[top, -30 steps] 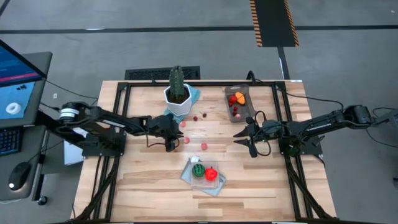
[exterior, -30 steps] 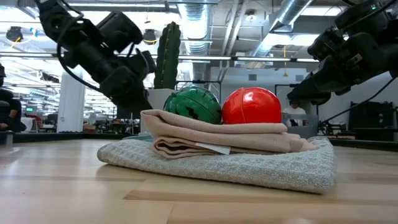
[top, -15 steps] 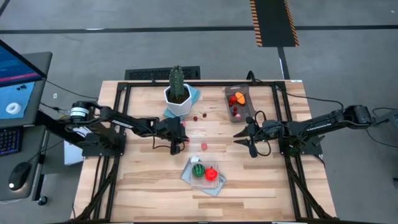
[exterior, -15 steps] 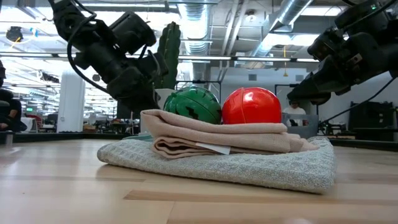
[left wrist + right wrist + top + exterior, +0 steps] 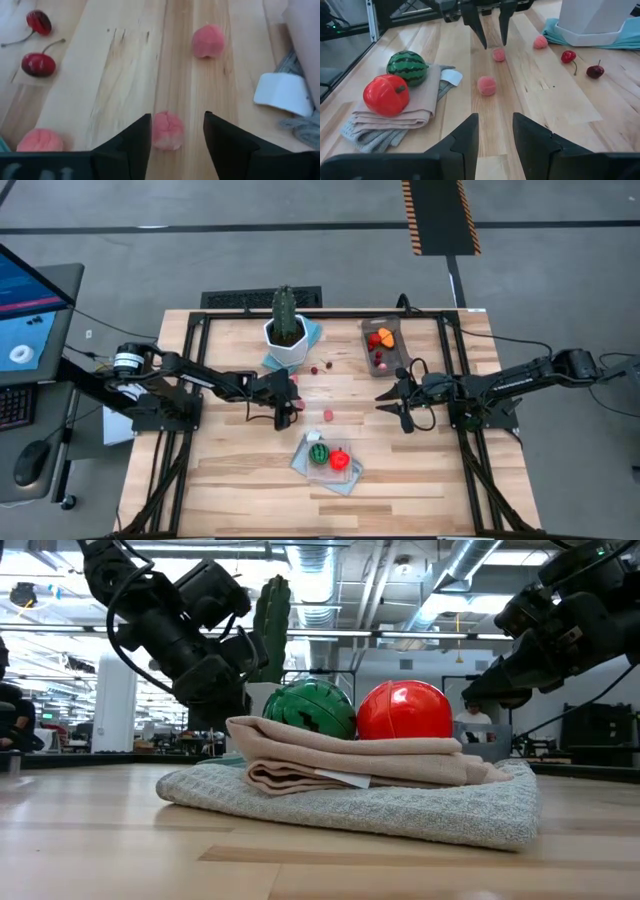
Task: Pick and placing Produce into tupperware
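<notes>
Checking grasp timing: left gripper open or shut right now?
Open. In the left wrist view the left gripper has its two fingers standing apart on either side of a pink berry on the table, not clamping it.

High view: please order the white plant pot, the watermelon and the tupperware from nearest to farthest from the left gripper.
Measured from the left gripper:
1. White plant pot, just behind it.
2. Watermelon, on the cloth, toward the front.
3. Tupperware, far back right.
</notes>
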Robot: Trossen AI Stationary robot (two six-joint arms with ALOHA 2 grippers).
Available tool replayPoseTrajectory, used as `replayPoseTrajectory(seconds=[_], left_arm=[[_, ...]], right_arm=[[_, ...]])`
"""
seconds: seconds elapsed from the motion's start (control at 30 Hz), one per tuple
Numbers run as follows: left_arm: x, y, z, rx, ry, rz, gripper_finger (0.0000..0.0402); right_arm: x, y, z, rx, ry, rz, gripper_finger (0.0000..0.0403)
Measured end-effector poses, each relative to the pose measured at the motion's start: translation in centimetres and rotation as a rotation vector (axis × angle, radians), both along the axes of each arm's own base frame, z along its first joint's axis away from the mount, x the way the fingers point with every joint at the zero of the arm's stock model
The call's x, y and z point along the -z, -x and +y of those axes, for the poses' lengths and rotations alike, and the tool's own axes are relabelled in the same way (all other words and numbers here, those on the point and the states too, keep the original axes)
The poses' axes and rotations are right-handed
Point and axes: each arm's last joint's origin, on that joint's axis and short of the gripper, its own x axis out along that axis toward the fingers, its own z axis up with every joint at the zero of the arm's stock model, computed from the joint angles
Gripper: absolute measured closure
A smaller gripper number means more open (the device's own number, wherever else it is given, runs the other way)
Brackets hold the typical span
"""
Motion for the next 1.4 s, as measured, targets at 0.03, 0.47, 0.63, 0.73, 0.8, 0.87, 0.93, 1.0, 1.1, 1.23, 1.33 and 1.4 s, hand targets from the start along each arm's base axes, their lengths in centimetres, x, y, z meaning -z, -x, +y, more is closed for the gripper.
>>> replayPoseTrajectory(seconds=[0.03, 0.47, 0.63, 0.73, 0.8, 0.87, 0.93, 1.0, 1.1, 1.23, 1.33, 1.4], left_arm=[[0.1, 0.0, 0.0, -0.001, 0.000, 0.005, 0.0228], [0.8, 0.0, 0.1, -0.032, 0.009, 0.040, 0.0223], [1.7, 0.0, 0.1, -0.035, 0.010, 0.076, 0.0223], [1.8, -0.3, 0.1, -0.035, 0.009, 0.053, 0.0223], [1.9, -0.3, 0.2, -0.035, 0.015, 0.059, 0.0223], [1.9, -0.3, 0.2, -0.034, 0.017, 0.055, 0.0223], [1.8, -0.3, 0.2, -0.034, 0.017, 0.048, 0.0223], [1.8, -0.3, 0.3, -0.036, 0.017, 0.048, 0.0225], [1.8, -0.3, 0.3, -0.037, 0.017, 0.048, 0.0241], [1.8, -0.3, 0.3, -0.046, 0.014, 0.048, 0.0286], [1.8, -0.3, 0.3, -0.052, 0.009, 0.048, 0.0319], [1.8, -0.3, 0.3, -0.054, 0.007, 0.047, 0.0335]], right_arm=[[0.0, 0.0, 0.0, 0.000, 0.000, 0.000, 0.0259], [0.0, 0.0, 0.0, 0.000, 0.000, 0.000, 0.0262], [0.0, 0.0, 0.0, 0.000, 0.000, 0.000, 0.0258], [0.0, 0.0, 0.0, 0.000, 0.000, 0.001, 0.0257], [0.0, 0.0, 0.0, 0.000, 0.000, 0.002, 0.0257], [0.0, 0.0, 0.0, -0.001, 0.000, 0.003, 0.0259], [0.0, 0.0, 0.0, 0.000, 0.000, 0.003, 0.0260], [0.0, 0.0, 0.0, 0.000, 0.000, 0.004, 0.0262], [0.0, 0.0, 0.0, 0.000, 0.000, 0.004, 0.0261], [0.0, 0.0, 0.0, 0.000, 0.000, 0.004, 0.0258], [0.0, 0.0, 0.0, 0.000, 0.000, 0.004, 0.0257], [0.0, 0.0, 0.0, -0.001, 0.000, 0.004, 0.0257]])
